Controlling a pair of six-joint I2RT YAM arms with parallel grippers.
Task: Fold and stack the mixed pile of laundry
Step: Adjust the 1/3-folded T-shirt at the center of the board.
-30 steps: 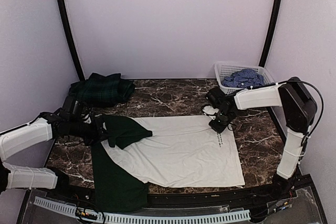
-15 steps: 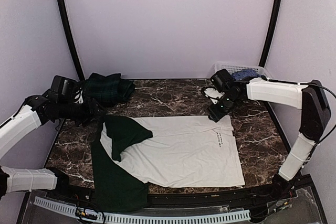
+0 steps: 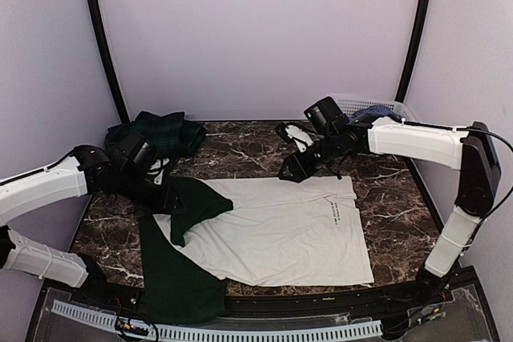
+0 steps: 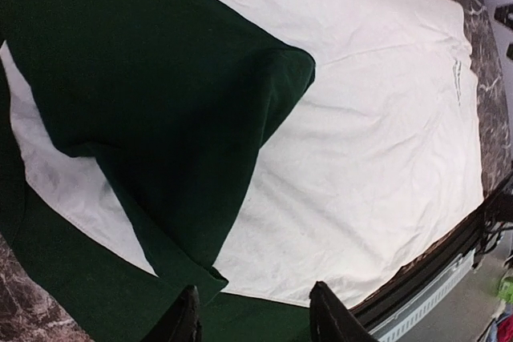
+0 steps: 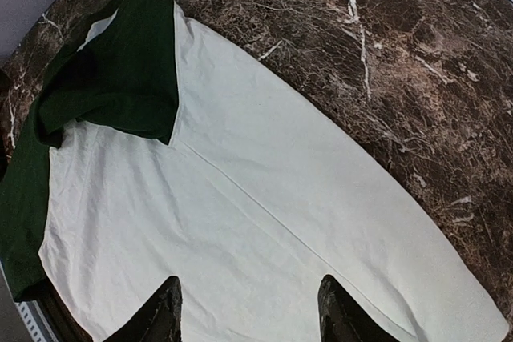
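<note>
Pinch the limp, likely light cream tee with dark green sleeves [image 3: 280,230], flat on dark marble bench [image 3: 240,146], at the folded sleeve; left claw [image 4: 252,322], right claw [image 5: 250,310] both parted, empty.

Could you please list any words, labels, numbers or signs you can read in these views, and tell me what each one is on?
No text here can be read.
On the white garment, near its right edge, small dark print in short lines: too small and blurred to read in any view.
Nothing written shows on the dark green plaid garment or the basket.
</note>
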